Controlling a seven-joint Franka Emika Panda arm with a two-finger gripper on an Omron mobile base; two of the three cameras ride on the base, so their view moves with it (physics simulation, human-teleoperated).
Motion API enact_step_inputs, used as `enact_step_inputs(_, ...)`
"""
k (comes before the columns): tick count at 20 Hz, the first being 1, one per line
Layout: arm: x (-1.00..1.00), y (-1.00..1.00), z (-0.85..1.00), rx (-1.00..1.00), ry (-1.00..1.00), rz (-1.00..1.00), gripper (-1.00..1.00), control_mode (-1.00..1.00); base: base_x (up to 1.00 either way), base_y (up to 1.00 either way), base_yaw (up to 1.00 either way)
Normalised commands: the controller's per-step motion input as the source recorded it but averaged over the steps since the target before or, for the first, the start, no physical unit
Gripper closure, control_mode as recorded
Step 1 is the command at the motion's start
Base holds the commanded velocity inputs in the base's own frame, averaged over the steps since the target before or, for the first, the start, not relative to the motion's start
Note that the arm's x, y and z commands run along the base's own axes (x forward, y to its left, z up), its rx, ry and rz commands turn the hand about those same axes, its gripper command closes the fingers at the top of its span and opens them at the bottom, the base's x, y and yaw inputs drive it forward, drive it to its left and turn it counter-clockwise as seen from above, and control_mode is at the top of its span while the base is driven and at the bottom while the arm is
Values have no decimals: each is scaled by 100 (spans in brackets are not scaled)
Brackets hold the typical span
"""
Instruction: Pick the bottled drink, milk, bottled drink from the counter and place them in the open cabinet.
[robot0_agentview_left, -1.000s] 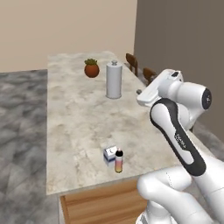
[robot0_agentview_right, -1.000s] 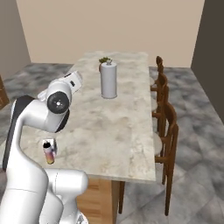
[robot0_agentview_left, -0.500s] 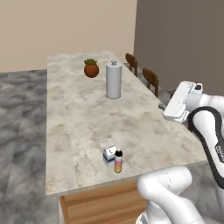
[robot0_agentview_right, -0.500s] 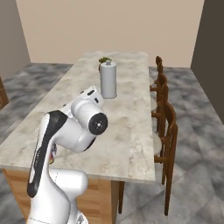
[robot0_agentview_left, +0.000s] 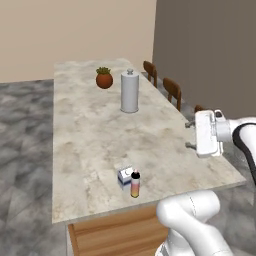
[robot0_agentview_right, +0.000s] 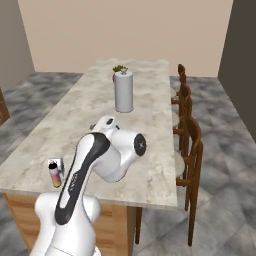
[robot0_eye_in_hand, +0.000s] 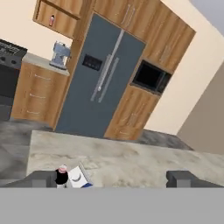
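Note:
Near the counter's (robot0_agentview_left: 95, 130) front edge stands the pink-and-yellow bottled drink (robot0_agentview_left: 135, 184), touching the white-and-blue milk (robot0_agentview_left: 125, 176) carton behind it. Both show again as the bottle (robot0_agentview_right: 54, 174) and milk (robot0_agentview_right: 59, 164), and low in the hand view as the bottle (robot0_eye_in_hand: 61, 175) and milk (robot0_eye_in_hand: 79, 176). My gripper (robot0_agentview_left: 189, 135) hangs above the counter, open and empty, fingers pointing left over the top. Its fingertips (robot0_eye_in_hand: 43, 178) stand wide apart. Far across the room the open cabinet (robot0_eye_in_hand: 61, 27) holds a small pink-labelled bottle (robot0_eye_in_hand: 52, 20) on its shelf.
A tall grey canister (robot0_agentview_left: 129, 91) and a potted plant (robot0_agentview_left: 104, 78) stand at the counter's far end. Wooden chairs (robot0_agentview_right: 190, 150) line its right side. Beyond the counter are a grey fridge (robot0_eye_in_hand: 98, 78), a microwave (robot0_eye_in_hand: 150, 76), a coffee machine (robot0_eye_in_hand: 60, 54) and a stove (robot0_eye_in_hand: 8, 54).
My arm has swung right, carrying the hand across above the counter. The bottle and the milk have stayed put.

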Motion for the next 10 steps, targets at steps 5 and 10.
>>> enact_step_inputs(5,0,2,-90,-20,20,39,-100,-100,0,0,0)
enact_step_inputs(10,5,9,-100,-27,27,30,-100,-100,0,0,0)
